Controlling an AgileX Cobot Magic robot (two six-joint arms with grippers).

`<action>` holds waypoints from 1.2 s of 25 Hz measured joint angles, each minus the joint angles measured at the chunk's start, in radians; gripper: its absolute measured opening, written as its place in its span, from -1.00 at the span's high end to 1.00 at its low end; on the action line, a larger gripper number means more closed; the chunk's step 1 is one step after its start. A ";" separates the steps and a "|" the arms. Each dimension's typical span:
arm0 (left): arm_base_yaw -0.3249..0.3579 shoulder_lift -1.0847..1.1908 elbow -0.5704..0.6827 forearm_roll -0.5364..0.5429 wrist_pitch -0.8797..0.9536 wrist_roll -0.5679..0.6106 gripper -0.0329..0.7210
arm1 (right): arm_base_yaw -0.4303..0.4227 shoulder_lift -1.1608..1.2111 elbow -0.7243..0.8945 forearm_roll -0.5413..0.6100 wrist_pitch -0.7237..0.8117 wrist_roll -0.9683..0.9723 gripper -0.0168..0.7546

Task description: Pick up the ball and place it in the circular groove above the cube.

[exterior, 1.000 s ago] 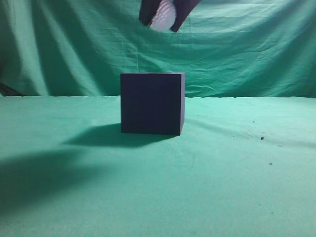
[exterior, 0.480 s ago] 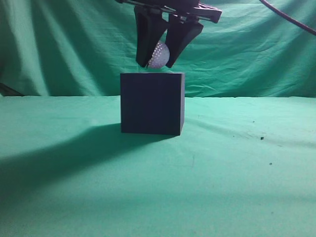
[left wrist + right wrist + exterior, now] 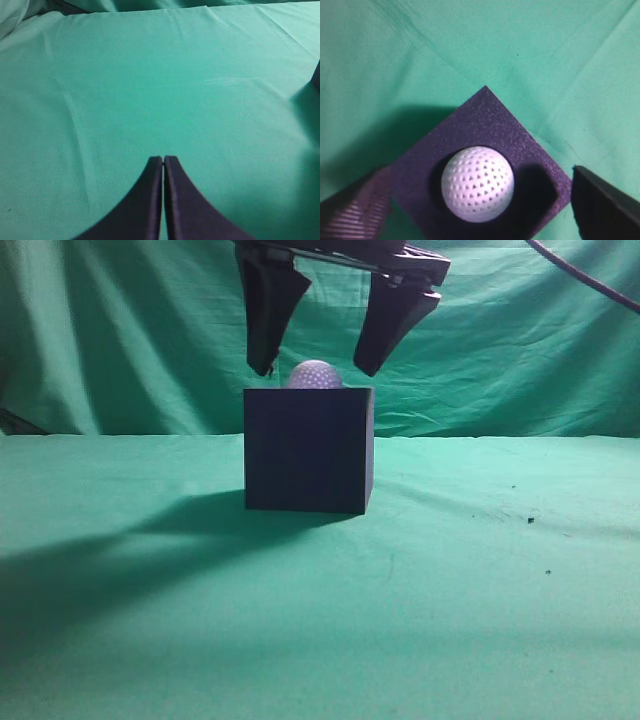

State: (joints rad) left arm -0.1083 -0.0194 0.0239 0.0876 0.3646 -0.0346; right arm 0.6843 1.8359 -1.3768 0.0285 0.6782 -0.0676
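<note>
The dimpled white ball (image 3: 315,375) sits in the round groove on top of the dark navy cube (image 3: 308,450), only its upper half showing above the rim. In the right wrist view the ball (image 3: 477,183) rests in the cube's top (image 3: 485,125). My right gripper (image 3: 318,365) hangs just above the cube, open, one finger on each side of the ball and apart from it. It also shows in the right wrist view (image 3: 480,200). My left gripper (image 3: 163,160) is shut and empty over bare green cloth.
Green cloth (image 3: 480,580) covers the table and hangs as a backdrop. The cube's edge (image 3: 316,80) shows at the far right of the left wrist view. A few dark specks (image 3: 530,520) lie on the cloth to the right.
My right gripper came down with the ball onto the cube's top, then opened. The ball now rests in the groove, free of the fingers.
</note>
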 joint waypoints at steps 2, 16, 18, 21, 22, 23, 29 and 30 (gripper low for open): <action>0.000 0.000 0.000 0.000 0.000 0.000 0.91 | 0.000 -0.008 -0.002 0.004 0.026 0.002 -0.69; 0.000 0.000 0.000 0.000 0.000 0.000 0.91 | 0.000 -0.291 -0.097 -0.001 0.511 0.124 0.96; 0.000 0.000 0.000 0.000 0.000 0.000 0.91 | 0.000 -0.342 -0.097 -0.006 0.547 0.144 0.96; 0.000 0.000 0.000 0.000 0.000 0.000 0.91 | 0.000 -0.422 -0.066 -0.006 0.562 0.159 0.96; 0.000 0.000 0.000 0.000 0.000 0.000 0.91 | 0.000 -0.460 -0.037 -0.006 0.562 0.162 0.96; 0.000 0.000 0.000 0.000 0.000 0.000 0.91 | 0.000 -0.490 -0.012 -0.006 0.566 0.165 0.96; 0.000 0.000 0.000 0.000 0.000 0.000 0.91 | 0.000 -0.728 0.181 -0.010 0.514 0.166 0.96; 0.000 0.000 0.000 0.000 0.000 0.000 0.91 | 0.000 -0.728 0.181 -0.010 0.514 0.166 0.96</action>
State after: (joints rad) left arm -0.1083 -0.0194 0.0239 0.0876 0.3646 -0.0346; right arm 0.6843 1.1075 -1.1958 0.0181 1.1919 0.0987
